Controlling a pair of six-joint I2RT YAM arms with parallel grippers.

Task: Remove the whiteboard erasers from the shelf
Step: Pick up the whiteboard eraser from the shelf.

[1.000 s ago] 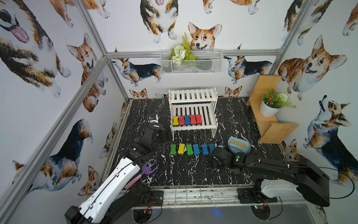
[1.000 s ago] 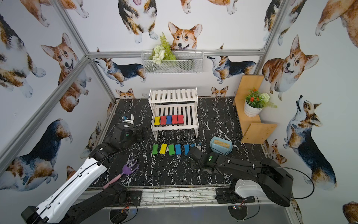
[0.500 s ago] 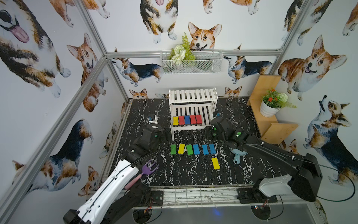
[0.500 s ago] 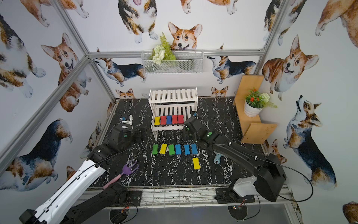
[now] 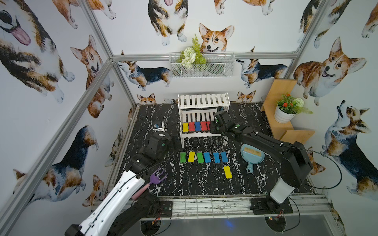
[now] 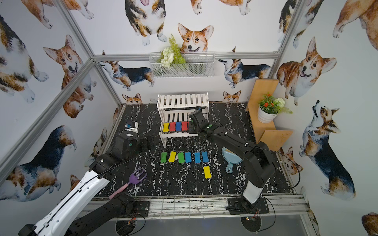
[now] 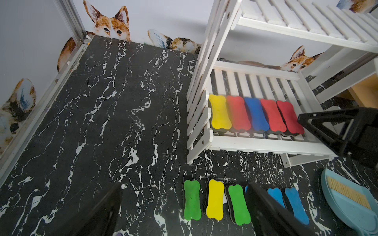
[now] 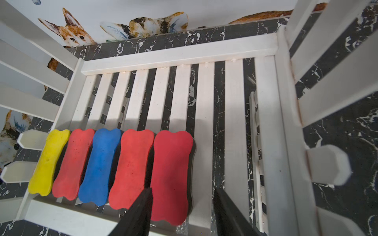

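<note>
Right pincer (image 8: 182, 191), back from dropping the yellow eraser (image 5: 227, 172), straddles the end red eraser (image 8: 171, 173) on the shelf (image 5: 201, 134), jaws apart; left pincer (image 5: 175, 141) wide. Five remain.

12 whiteboard erasers (image 5: 207, 157): 4 blue, 3 red, 3 yellow, 2 green; 1 shelf (image 5: 203, 100); 1 dustpan (image 5: 253, 159).

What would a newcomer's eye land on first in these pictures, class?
Corgi pictures cover the walls. Bright bone-shaped erasers stand out against the black marble table: five in a row on the lower tier of the white shelf, seven more on the table in front. The right gripper hangs open over the end red eraser.
</note>
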